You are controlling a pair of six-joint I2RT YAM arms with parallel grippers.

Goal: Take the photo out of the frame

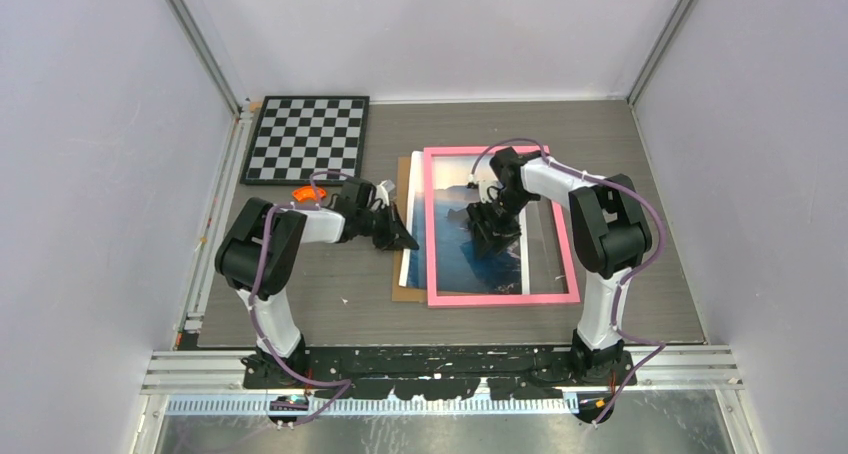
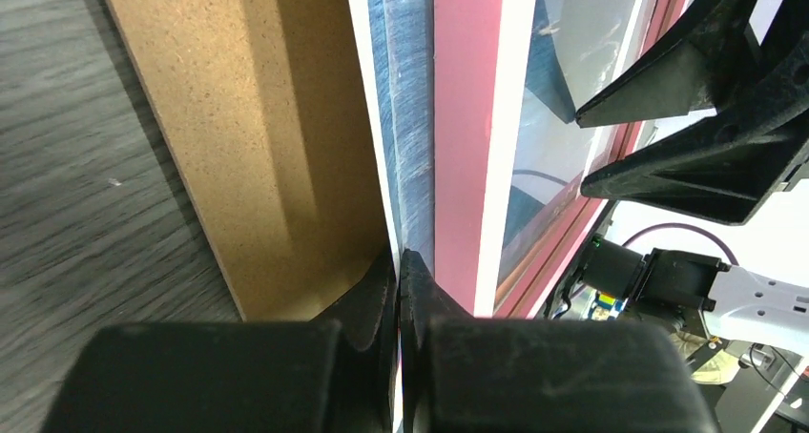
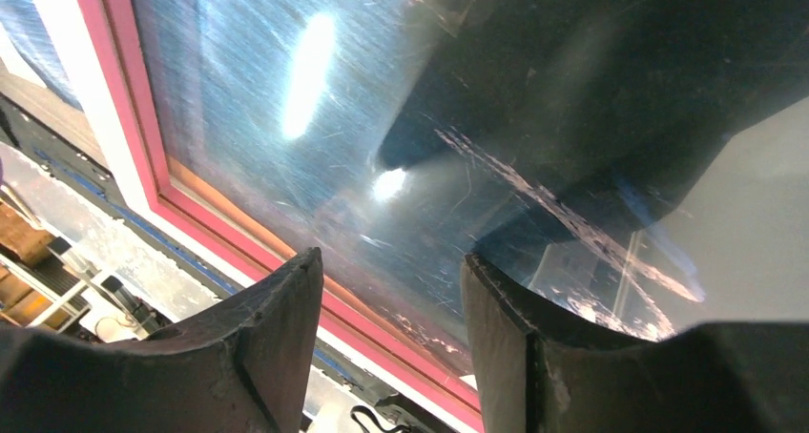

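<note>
The nearer left hand (image 1: 408, 242) is pinched shut on the 9 o'clock edge of the photo (image 1: 452, 259), which lies under the frame (image 1: 500, 297) with its long axis 12-to-6, while the right hand (image 1: 490, 236) stands half open, empty, over the glass (image 1: 540, 244).

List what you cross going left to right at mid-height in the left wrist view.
Grey table → brown fibreboard backing → photo edge → pink frame → right gripper
</note>
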